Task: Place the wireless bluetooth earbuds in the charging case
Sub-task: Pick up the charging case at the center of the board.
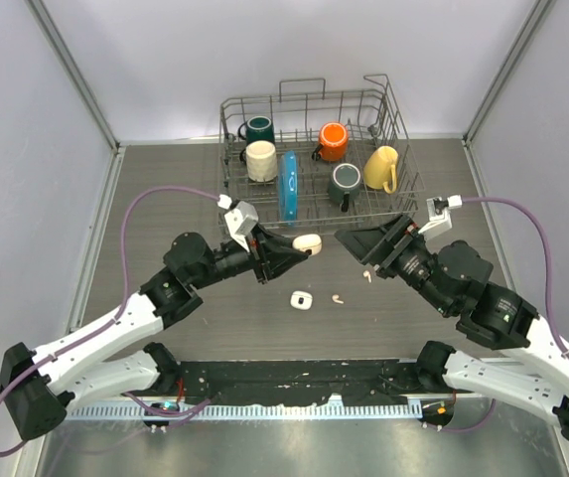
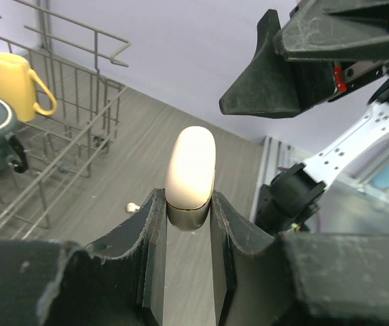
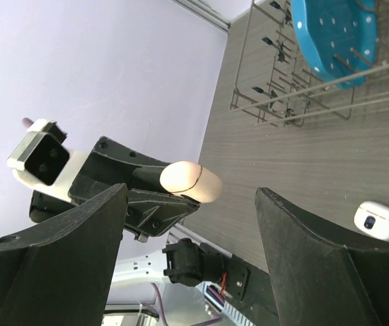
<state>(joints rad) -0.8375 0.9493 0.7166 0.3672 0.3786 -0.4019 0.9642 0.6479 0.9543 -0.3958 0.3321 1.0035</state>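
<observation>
My left gripper (image 1: 297, 248) is shut on a cream oval charging case (image 1: 307, 242), held above the table with its lid closed and a thin seam showing (image 3: 191, 182). The left wrist view has the case (image 2: 191, 170) pinched upright between the fingertips of that gripper (image 2: 189, 201). My right gripper (image 1: 350, 242) stands open just right of the case, with nothing between its fingers (image 3: 191, 198). Two tiny white earbuds lie on the table, one (image 1: 338, 297) in the middle and one (image 1: 367, 274) under the right gripper. One earbud (image 2: 132, 207) shows in the left wrist view.
A second small white case (image 1: 300, 299) (image 3: 377, 220) lies on the table beside the earbuds. A wire dish rack (image 1: 403, 149) at the back holds several mugs and a blue plate (image 1: 288, 186). Grey walls close in the sides.
</observation>
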